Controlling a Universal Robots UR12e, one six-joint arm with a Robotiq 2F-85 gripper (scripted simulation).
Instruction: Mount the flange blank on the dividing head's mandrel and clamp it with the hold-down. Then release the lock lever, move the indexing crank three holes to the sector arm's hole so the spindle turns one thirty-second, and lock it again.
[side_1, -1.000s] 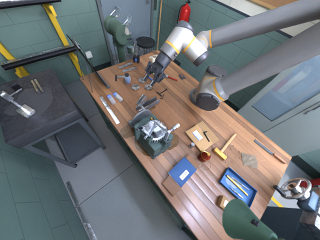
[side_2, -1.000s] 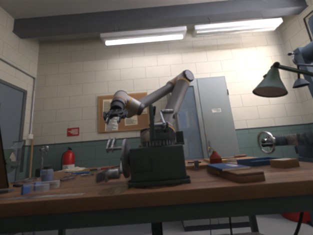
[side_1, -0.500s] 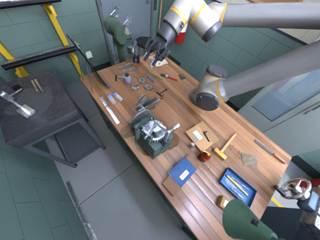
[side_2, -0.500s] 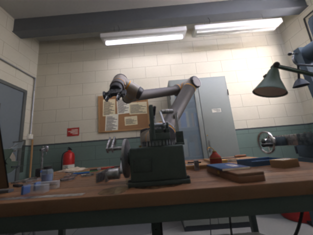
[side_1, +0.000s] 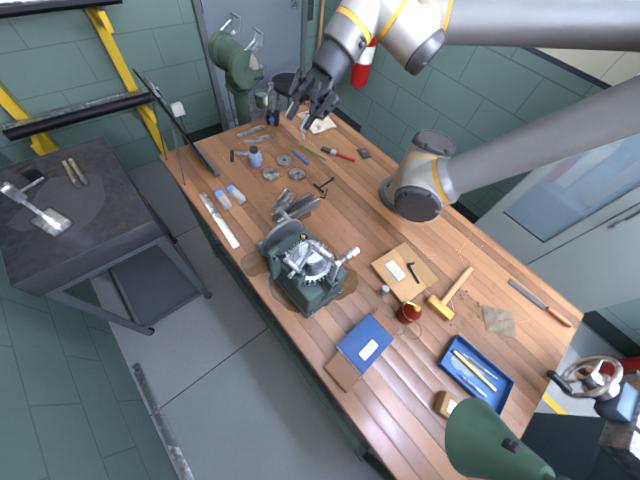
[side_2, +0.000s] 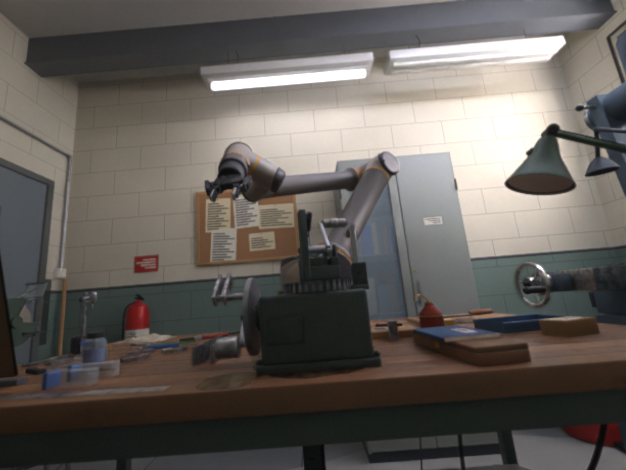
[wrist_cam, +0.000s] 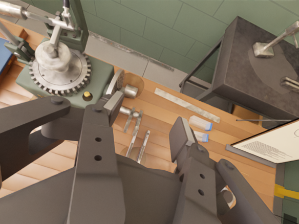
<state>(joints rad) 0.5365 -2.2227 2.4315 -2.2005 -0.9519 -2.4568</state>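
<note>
Three round flange blanks (side_1: 284, 167) lie flat on the bench at its far end, apart from each other. The green dividing head (side_1: 304, 264) stands near the bench's front edge, with a toothed plate and mandrel (wrist_cam: 52, 55) on top and the index plate with its crank (side_1: 280, 231) on the side. My gripper (side_1: 311, 106) hangs open and empty high above the far end of the bench, well away from the head. In the wrist camera its fingers (wrist_cam: 148, 120) frame the bench and the sector arms.
A blue tray (side_1: 476, 372) of tools lies near the bench's near right corner. A mallet (side_1: 448, 294), red oil can (side_1: 409, 312), blue book (side_1: 365, 343), steel rule (side_1: 219, 219) and small vials (side_1: 230, 196) lie around. A dark side table (side_1: 67, 212) stands left.
</note>
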